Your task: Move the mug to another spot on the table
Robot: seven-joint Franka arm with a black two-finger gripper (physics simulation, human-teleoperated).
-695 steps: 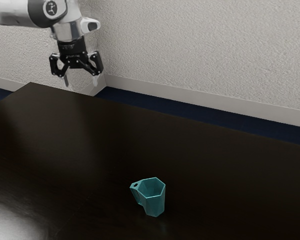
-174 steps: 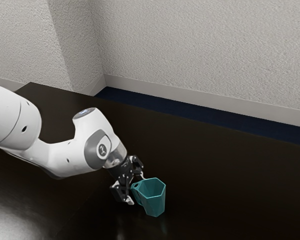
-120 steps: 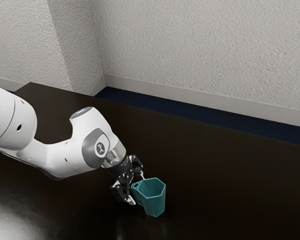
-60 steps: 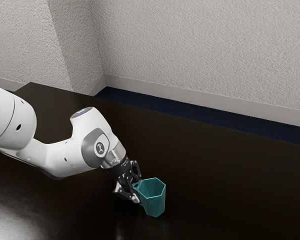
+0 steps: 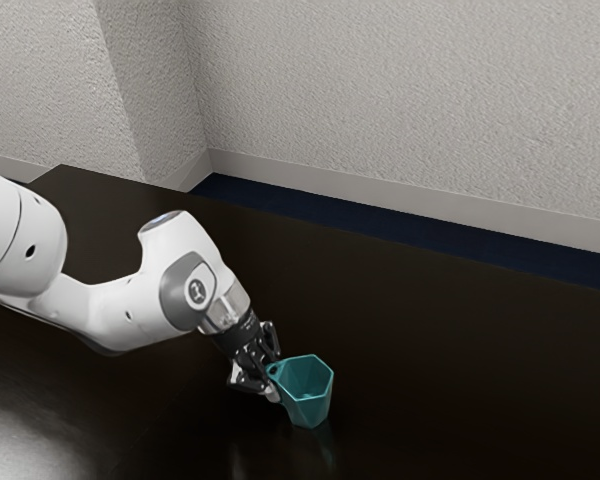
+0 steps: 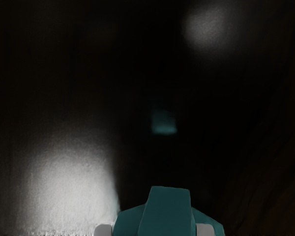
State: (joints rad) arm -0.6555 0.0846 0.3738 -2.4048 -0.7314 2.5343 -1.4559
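A teal faceted mug stands near the front of the dark table, tipped slightly. Its handle faces the exterior view's left, toward the arm. My black gripper reaches in low from that side and is shut on the handle. In the wrist view the teal handle sits just under my hand, with a pale fingertip pressed against each side of it. A faint teal reflection of the mug lies on the glossy tabletop beyond.
The white arm stretches low over the table's left part in the exterior view. A textured wall with a pale baseboard runs behind the table's far edge. Bright glare patches mark the tabletop.
The fingers, open around the handle a second ago, have closed on it. Since then the mug has tipped a little and shifted slightly with the hand.
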